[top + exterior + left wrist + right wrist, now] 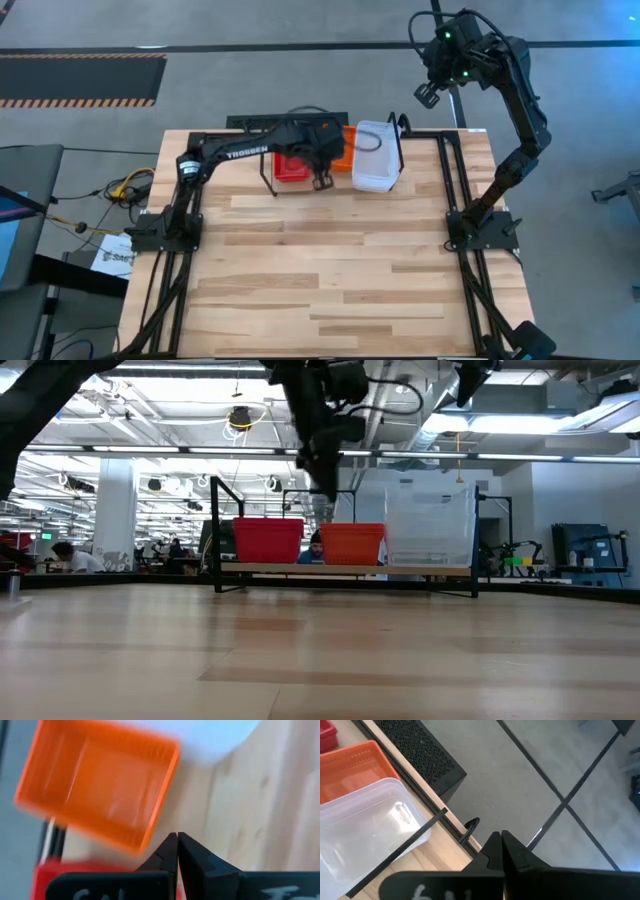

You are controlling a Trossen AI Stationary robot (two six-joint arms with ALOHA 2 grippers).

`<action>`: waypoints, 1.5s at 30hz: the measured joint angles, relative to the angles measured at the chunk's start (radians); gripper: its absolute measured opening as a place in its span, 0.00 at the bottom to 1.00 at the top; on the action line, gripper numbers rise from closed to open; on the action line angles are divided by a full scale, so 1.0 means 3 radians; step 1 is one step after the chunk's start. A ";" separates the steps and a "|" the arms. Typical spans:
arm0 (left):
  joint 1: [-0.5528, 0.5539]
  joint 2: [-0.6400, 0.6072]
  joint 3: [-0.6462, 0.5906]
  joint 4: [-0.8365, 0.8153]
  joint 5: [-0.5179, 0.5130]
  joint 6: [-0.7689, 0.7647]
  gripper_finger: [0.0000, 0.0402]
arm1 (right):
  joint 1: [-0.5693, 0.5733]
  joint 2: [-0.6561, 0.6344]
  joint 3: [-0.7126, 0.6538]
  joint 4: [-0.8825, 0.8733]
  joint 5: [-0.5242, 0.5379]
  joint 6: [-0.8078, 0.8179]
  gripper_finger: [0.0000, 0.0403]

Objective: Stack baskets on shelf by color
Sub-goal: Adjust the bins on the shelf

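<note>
Left gripper (322,182) hangs above the shelf (400,135) at the worktop's (330,270) twelve o'clock edge, fingers pinched together on nothing, poised over the seam between the red basket (291,168) and the orange basket (343,158). The three colours sit side by side along the shelf: red toward nine o'clock, orange in the middle, and the clear basket (376,158) toward three o'clock. The low view shows all three resting level on the shelf's board (the clear one standing tallest).

Right gripper (428,95) is raised off the worktop beyond the shelf's three o'clock end, also closed and empty, apparently waiting.

The sorting looks finished or nearly so, so the main hazard is the left arm itself. It reaches low across the red and orange baskets, and a careless sideways retreat could clip a rim and drag a basket off the shelf. These light plastic baskets would probably slide at a slight knock. The shelf's upright rod loops are a second snag: a wrist swinging past them could jolt the whole rack. Lifting straight up first seems the safer exit.
</note>
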 joint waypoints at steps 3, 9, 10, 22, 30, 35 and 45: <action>0.0083 0.0000 0.0036 0.0259 0.0314 0.0198 0.00 | 0.0000 0.0000 0.0000 0.0001 -0.0142 0.0024 0.00; 0.0189 0.0024 0.0037 0.0353 0.0898 0.0748 0.00 | 0.0001 0.0000 0.0000 0.0000 -0.0236 0.0087 0.00; 0.0198 0.0031 0.0037 0.0322 0.0862 0.0792 0.00 | 0.0001 -0.0001 0.0000 0.0000 -0.0236 0.0097 0.00; 0.0315 0.0089 -0.0014 0.0448 0.0338 0.1468 0.00 | 0.0001 -0.0001 0.0000 0.0000 -0.0237 0.0266 0.00; 0.0329 0.0211 -0.0081 0.0585 0.0215 0.1584 0.00 | 0.0004 -0.0001 0.0000 0.0000 -0.0238 0.0309 0.00; 0.0336 0.0314 -0.0090 0.0536 0.0107 0.1632 0.00 | 0.0004 -0.0001 0.0000 0.0000 -0.0245 0.0341 0.00; 0.0311 0.0369 -0.0096 0.0399 0.0109 0.1536 0.00 | 0.0004 -0.0001 0.0000 0.0001 -0.0246 0.0340 0.00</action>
